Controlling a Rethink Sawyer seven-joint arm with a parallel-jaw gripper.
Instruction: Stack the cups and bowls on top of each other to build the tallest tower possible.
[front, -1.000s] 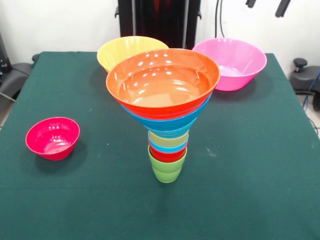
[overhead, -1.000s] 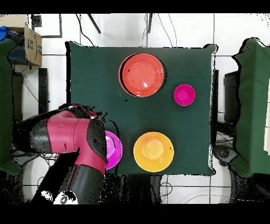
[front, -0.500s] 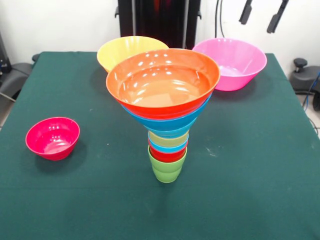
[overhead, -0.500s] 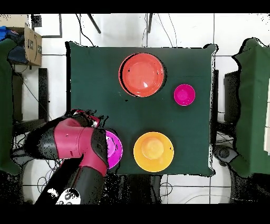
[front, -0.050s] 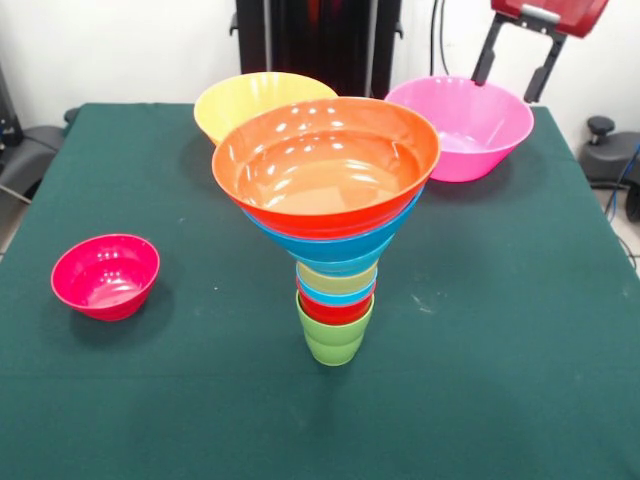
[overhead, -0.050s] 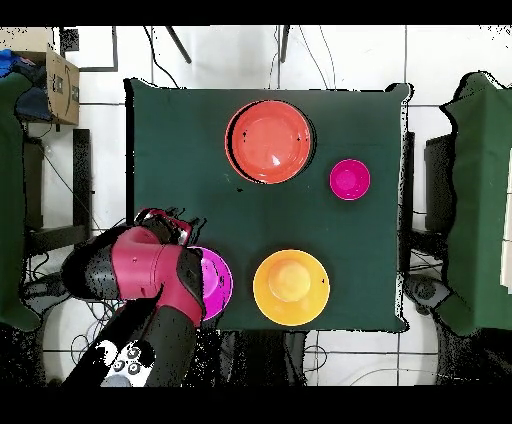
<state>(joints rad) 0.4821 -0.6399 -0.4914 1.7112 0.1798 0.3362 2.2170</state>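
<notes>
Glossy funnel-shaped tower (front, -0.050s: 333, 225) on green cloth table (front, -0.050s: 500, 330), small magenta bowl (front, -0.050s: 105, 276) near one edge, gripper (front, -0.050s: 513, 82) spread above smooth pink bowl (front, -0.050s: 460, 125)

- no text, label, brand, number or sign can be read in either view.
- the bowls, the cups and the green table cloth (front, -0.050s: 520, 300) carry plain colour only.
- the cardboard box (overhead, -0.050s: 60, 85) at the overhead view's edge bears a dark mark too small to read.
</notes>
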